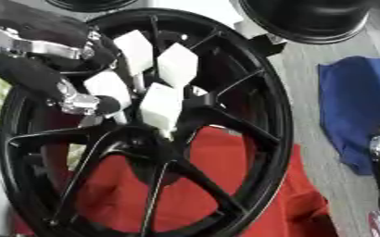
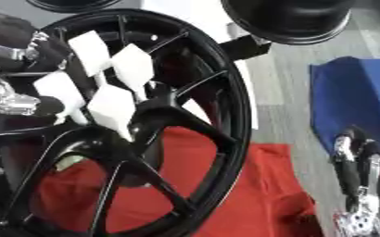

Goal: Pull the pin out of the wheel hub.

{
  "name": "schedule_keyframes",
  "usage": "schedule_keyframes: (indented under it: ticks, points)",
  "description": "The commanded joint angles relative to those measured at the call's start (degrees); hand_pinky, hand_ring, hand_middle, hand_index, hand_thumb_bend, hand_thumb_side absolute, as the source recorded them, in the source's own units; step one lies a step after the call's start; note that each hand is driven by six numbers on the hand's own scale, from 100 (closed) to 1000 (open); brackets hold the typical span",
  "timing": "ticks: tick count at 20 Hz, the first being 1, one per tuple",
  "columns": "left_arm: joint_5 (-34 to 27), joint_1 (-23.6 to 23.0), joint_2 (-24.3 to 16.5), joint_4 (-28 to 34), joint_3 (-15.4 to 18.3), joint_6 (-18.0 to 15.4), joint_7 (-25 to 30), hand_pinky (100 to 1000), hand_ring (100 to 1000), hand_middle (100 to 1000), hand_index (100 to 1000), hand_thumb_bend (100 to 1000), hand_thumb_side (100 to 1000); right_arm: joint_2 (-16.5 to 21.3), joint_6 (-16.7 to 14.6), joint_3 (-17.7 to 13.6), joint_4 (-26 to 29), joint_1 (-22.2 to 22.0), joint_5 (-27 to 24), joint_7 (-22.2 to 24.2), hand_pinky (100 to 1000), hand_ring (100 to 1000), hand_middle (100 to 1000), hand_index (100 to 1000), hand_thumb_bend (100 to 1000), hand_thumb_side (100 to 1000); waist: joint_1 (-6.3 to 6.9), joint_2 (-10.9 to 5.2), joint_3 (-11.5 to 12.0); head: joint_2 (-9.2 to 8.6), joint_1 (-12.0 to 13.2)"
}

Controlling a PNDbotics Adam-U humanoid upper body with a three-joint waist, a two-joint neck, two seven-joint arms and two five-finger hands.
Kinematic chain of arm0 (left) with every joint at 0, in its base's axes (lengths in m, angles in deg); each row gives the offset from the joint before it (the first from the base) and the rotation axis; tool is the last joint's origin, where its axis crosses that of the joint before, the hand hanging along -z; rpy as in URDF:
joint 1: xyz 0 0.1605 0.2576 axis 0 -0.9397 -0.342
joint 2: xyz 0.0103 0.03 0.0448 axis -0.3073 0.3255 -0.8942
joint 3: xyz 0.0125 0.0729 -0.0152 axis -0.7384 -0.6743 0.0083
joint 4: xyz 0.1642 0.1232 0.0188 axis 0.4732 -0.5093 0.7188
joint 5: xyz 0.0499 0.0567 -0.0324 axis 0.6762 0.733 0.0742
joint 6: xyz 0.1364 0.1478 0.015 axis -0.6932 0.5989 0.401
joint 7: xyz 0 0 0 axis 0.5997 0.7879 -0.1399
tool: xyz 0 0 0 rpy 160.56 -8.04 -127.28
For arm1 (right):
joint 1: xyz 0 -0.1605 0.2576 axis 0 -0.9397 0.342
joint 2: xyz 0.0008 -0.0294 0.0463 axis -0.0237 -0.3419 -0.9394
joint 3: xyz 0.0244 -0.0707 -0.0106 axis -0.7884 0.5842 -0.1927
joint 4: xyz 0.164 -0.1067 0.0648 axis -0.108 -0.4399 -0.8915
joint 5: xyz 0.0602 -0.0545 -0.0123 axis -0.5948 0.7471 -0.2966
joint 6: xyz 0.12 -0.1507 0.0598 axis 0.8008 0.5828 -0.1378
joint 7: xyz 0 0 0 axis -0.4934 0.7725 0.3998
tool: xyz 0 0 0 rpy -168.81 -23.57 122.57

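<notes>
Left hand (image 1: 104, 78), black-padded fingers (image 1: 159, 106) spread open at the black wheel hub (image 1: 157, 152). Right hand (image 2: 357, 162) idle lower right, fingers relaxed apart.

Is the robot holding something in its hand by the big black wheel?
It cannot be told. The left hand reaches over the wheel near the hub, black fingertips spread; whether they have hold of anything does not show. The right hand holds nothing.

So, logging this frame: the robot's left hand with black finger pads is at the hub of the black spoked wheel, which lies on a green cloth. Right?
Not quite. The left hand with black finger pads is at the hub of the black spoked wheel, but the cloth under it is red, not green, as the left eye view shows.
</notes>
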Motion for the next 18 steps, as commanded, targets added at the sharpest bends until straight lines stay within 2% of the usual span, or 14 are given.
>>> schedule_keyframes:
  ticks: [1, 6, 10, 11, 12, 18]
  points:
    - [0.2, 1.2, -0.7, 0.3, 0.5, -2.9, 2.4, 798, 764, 734, 863, 303, 1000, 0.6, 0.0, -0.2, 0.7, 0.1, 0.0, -0.3, 668, 767, 618, 780, 100, 625, 0.12, -0.97, -0.1, -0.7, 0.1]
    - [1.4, 1.2, -0.8, 0.4, 0.6, -3.3, 2.4, 740, 688, 617, 859, 325, 1000, 0.6, 0.0, -0.1, 0.6, 0.1, 0.0, -0.4, 667, 766, 617, 779, 100, 624, 0.13, -0.97, -0.1, -0.7, 0.1]
    - [2.1, 1.2, -0.8, 0.4, 0.7, -3.6, 2.4, 740, 688, 617, 859, 325, 1000, 0.6, 0.0, -0.1, 0.6, 0.1, 0.0, -0.5, 667, 766, 617, 779, 100, 624, 0.12, -0.96, -0.1, -0.73, 0.1]
    - [2.3, 1.2, -0.9, 0.5, 0.7, -3.6, 2.4, 705, 631, 534, 845, 358, 1000, 0.6, 0.0, -0.1, 0.6, 0.1, 0.0, -0.5, 666, 765, 616, 778, 100, 623, 0.12, -0.98, 0.0, -0.74, 0.1]
    - [2.8, 1.3, -1.0, 0.5, 0.8, -3.5, 2.4, 699, 617, 518, 843, 369, 1000, 0.6, 0.0, -0.1, 0.6, 0.1, 0.0, -0.5, 666, 765, 615, 777, 100, 622, 0.12, -0.99, 0.0, -0.76, 0.1]
    - [5.6, 1.1, -0.9, 0.0, 0.8, -4.1, 2.4, 673, 582, 481, 846, 389, 1000, 0.6, 0.0, -0.1, 0.7, 0.2, 0.0, -0.6, 665, 764, 614, 776, 100, 624, 0.08, -0.94, -0.1, -0.76, 0.2]
